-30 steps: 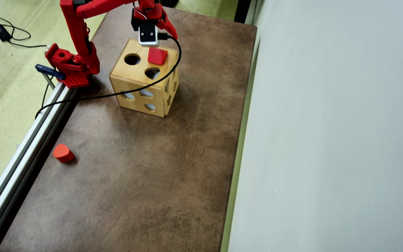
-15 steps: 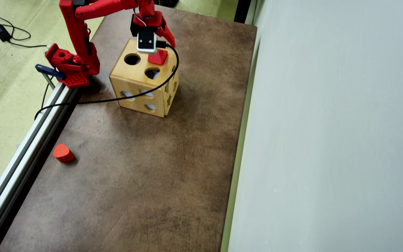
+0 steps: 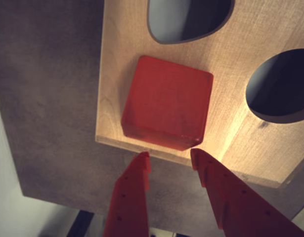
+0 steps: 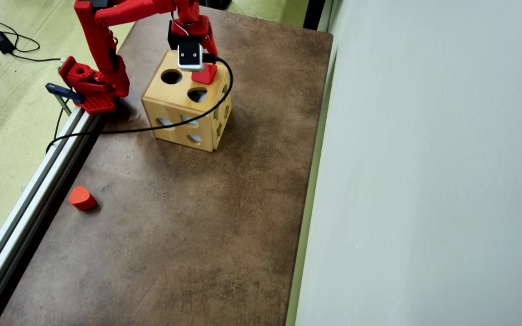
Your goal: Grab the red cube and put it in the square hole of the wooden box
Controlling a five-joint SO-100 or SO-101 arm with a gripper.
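Your red two-finger gripper [image 3: 169, 159] hangs parted and empty just off the box edge; the small red cube [image 3: 166, 108] sits tilted on the light-wood shape-sorter box [image 4: 170, 102], near its corner.

Look at the red cube [image 3: 166, 106]: it is a small block with flat sides, and it sits a bit crooked on top of the wooden box [image 4: 175, 106], near one corner. You can't see the square hole, because the cube covers that spot. The box is big, made of light wood, with dark holes in its top and sides.
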